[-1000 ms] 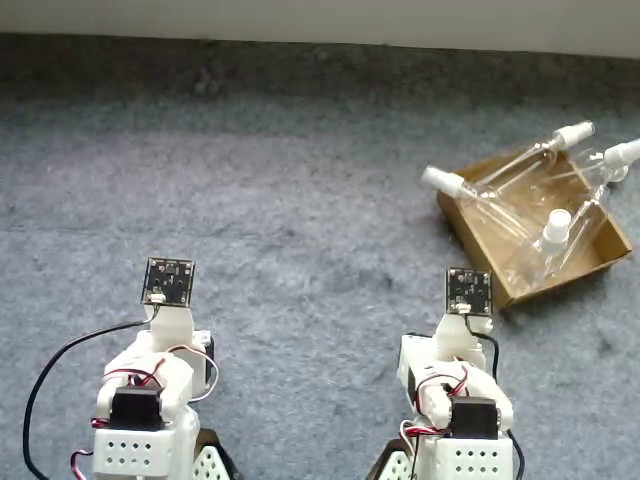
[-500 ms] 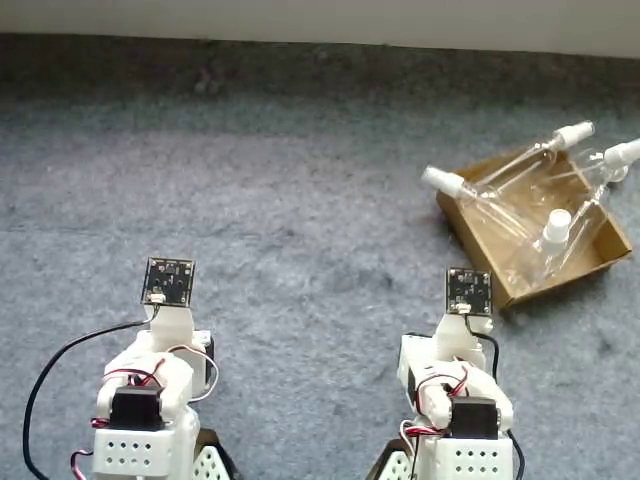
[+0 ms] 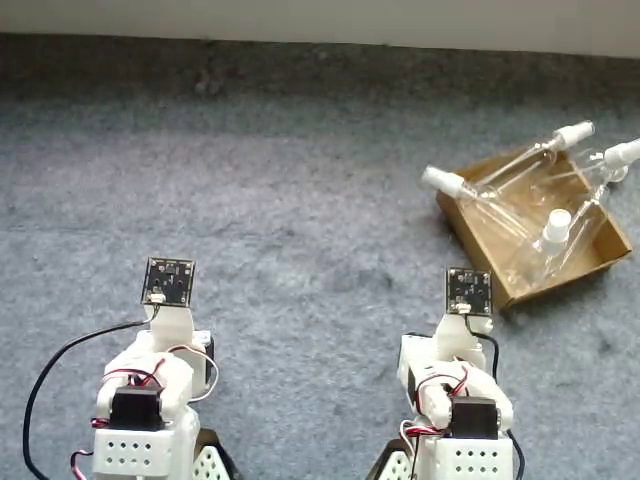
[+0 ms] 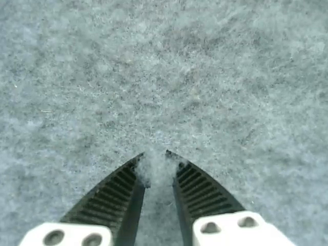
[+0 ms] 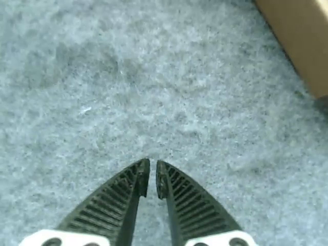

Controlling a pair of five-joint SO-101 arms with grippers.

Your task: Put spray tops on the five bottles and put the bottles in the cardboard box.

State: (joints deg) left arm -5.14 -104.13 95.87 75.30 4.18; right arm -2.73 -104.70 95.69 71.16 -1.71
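Note:
Several clear bottles (image 3: 520,170) with white spray tops (image 3: 441,181) lie crosswise in the cardboard box (image 3: 470,232) at the right of the table, some tops sticking out over its rim. My left gripper (image 4: 155,155) hangs over bare grey carpet at the near left, shut with only a slim gap and nothing in it. My right gripper (image 5: 152,164) is shut and empty over the carpet, just short of the box's near corner (image 5: 302,46). Both arms (image 3: 165,330) sit folded back at the near edge.
Grey carpet (image 3: 300,220) covers the whole table. A pale wall strip (image 3: 320,20) runs along the far edge. A black cable (image 3: 60,360) loops beside the left arm's base.

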